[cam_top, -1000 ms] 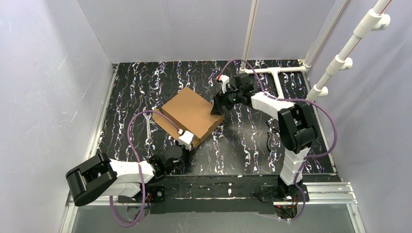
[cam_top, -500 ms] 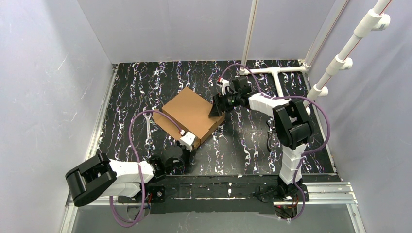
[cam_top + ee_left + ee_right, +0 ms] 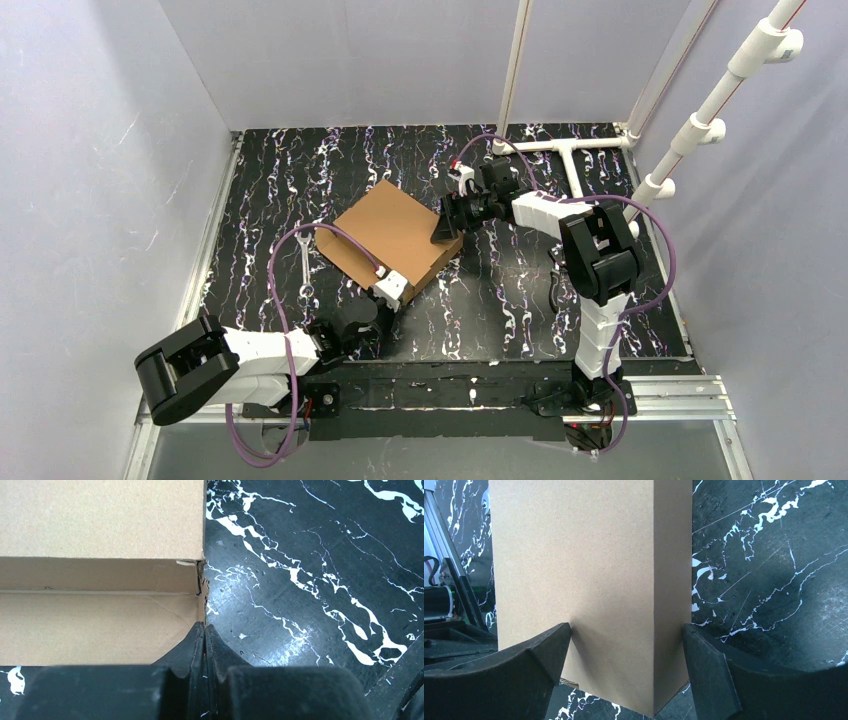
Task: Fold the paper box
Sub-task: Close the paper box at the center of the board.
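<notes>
The paper box [image 3: 395, 230] is brown cardboard, folded into a shallow closed-looking box, and lies angled at mid-table. My left gripper [image 3: 392, 290] is at its near corner. In the left wrist view its fingers [image 3: 205, 630] are pressed together on the thin edge of the box's side wall [image 3: 100, 625]. My right gripper [image 3: 445, 225] is at the box's far-right corner. In the right wrist view its jaws [image 3: 626, 630] stand wide open astride that corner [image 3: 574, 555], with one fingertip [image 3: 556, 640] on the top face and the other against the side face.
A white pipe frame [image 3: 560, 145] lies at the back right. A small silver wrench [image 3: 305, 275] lies left of the box. A dark tool [image 3: 555, 285] lies by the right arm's base. Purple cables loop over both arms. Grey walls enclose the table.
My left gripper has stayed at the box's near corner. My right wrist has turned a little while staying at the far-right corner. The box has barely moved.
</notes>
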Motion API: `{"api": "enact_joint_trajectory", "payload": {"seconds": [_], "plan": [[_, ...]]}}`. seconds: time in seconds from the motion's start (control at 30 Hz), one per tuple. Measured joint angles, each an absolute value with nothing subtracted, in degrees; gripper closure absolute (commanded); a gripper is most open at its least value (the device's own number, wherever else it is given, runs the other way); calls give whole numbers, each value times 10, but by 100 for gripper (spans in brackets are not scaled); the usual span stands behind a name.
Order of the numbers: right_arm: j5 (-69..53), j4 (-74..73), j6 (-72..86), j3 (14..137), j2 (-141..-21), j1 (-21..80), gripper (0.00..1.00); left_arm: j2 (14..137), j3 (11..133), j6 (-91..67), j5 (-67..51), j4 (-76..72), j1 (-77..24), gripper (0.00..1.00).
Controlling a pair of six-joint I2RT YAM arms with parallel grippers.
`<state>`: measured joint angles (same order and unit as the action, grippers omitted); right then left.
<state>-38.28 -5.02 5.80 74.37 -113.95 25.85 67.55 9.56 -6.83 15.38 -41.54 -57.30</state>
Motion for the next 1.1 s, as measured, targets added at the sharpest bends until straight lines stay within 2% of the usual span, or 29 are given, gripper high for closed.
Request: {"api": "enact_joint_trajectory", "payload": {"seconds": [1.1], "plan": [[-389,-49,62,744,-1145,258,12,645,100,-114,173,-384,-567,100]]}}
